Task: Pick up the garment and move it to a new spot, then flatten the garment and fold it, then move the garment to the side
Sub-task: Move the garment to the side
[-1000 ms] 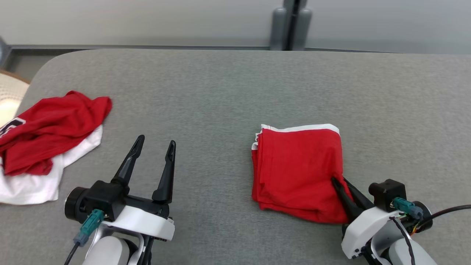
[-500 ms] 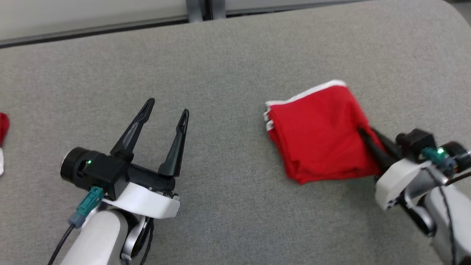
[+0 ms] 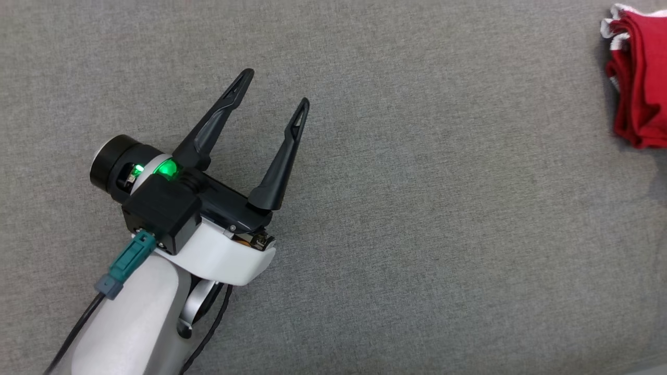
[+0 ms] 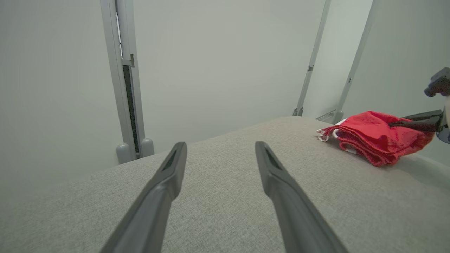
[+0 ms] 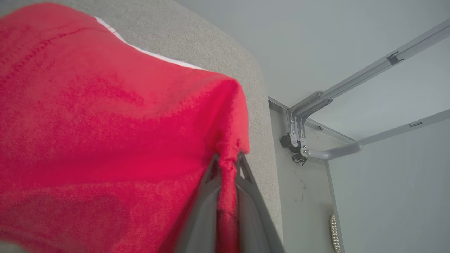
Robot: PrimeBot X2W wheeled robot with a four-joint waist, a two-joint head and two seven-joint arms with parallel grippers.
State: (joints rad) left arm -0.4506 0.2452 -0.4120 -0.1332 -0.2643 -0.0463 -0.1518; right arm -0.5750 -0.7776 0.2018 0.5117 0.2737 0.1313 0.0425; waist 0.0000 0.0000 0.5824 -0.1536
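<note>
The folded red garment [image 3: 638, 78] with white trim lies at the head view's far right edge, partly cut off. In the right wrist view my right gripper [image 5: 227, 161] is shut on a pinched corner of the garment [image 5: 105, 133], close to the table's rounded edge. The left wrist view shows the garment [image 4: 372, 138] at the right with my right gripper's dark fingers [image 4: 418, 119] clamped on its far side. My left gripper [image 3: 276, 91] hovers open over bare grey cloth, well left of the garment, nothing between its fingers [image 4: 165, 182].
The grey fabric table [image 3: 417, 234] spreads around both arms. A grey metal post [image 4: 128, 88] stands behind the table's far edge. Beyond the table's right edge there is a metal frame [image 5: 316, 140] and floor.
The head camera has tilted down, and the garment now sits at the picture's right edge. My right gripper has carried the folded garment toward the table's right edge. The left gripper stays open.
</note>
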